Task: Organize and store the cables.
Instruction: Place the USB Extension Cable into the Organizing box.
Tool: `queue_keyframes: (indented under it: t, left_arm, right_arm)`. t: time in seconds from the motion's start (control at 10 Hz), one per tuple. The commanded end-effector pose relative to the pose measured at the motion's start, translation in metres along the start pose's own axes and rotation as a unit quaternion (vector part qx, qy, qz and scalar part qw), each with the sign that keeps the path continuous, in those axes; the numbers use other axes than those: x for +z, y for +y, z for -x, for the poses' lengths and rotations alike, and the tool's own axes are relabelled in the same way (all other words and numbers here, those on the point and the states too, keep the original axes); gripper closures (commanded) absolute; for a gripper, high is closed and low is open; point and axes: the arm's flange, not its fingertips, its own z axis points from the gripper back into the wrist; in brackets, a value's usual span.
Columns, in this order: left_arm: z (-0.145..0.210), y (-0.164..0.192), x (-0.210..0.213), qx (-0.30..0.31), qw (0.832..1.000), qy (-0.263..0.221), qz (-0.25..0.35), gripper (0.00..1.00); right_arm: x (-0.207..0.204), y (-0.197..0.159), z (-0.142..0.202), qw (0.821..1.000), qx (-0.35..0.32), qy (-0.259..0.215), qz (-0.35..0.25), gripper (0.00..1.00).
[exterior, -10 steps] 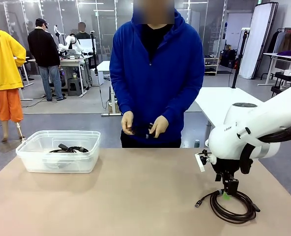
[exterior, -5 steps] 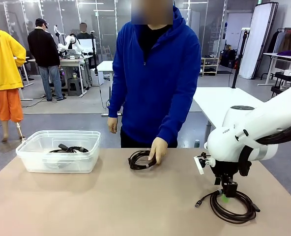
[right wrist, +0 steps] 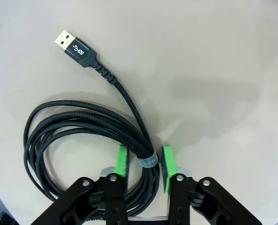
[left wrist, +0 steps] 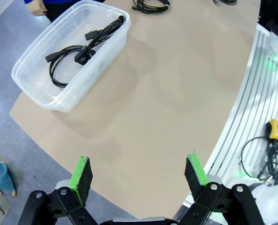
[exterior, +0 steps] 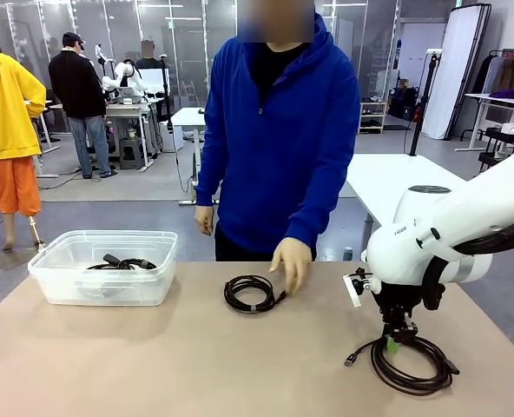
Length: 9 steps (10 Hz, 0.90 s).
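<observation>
Front view, tan table (exterior: pixel 153 365), cable coil (exterior: pixel 411 387), grey floor (exterior: pixel 109 217)

Bright, even overhead light fills the room, and the beige table (exterior: pixel 196 347) shows only soft, faint shadows. Both wrist views are sharp but curve at their edges.

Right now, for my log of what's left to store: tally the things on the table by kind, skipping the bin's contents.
Loose cable coils: 2, near coil gripped by the right end effector, far coil beside the person's hand.
Clear bin: 1
Total: 3
</observation>
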Motion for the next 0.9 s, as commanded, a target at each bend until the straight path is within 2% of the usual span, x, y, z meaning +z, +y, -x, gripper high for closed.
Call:
queue_keyframes:
  t: [0.0, 0.4, 0.6, 0.8]
  left_arm:
    - [0.000, 0.001, 0.002, -0.003, 1.000, 0.000, 0.004, 0.00]
    - [0.000, 0.001, 0.002, -0.003, 1.000, 0.000, 0.004, 0.00]
    - [0.000, 0.001, 0.002, -0.003, 1.000, 0.000, 0.004, 0.00]
    - [0.000, 0.001, 0.002, -0.003, 1.000, 0.000, 0.004, 0.00]
  right_arm:
    - [-0.002, -0.002, 0.002, 1.000, 0.009, -0.003, 0.006, 1.00]
    - [0.008, -0.003, 0.003, 1.000, 0.007, -0.006, 0.006, 1.00]
    - [0.030, -0.004, -0.001, 0.999, -0.017, -0.024, 0.015, 1.00]
    - [0.065, -0.004, -0.004, 0.998, -0.051, -0.020, -0.011, 1.00]
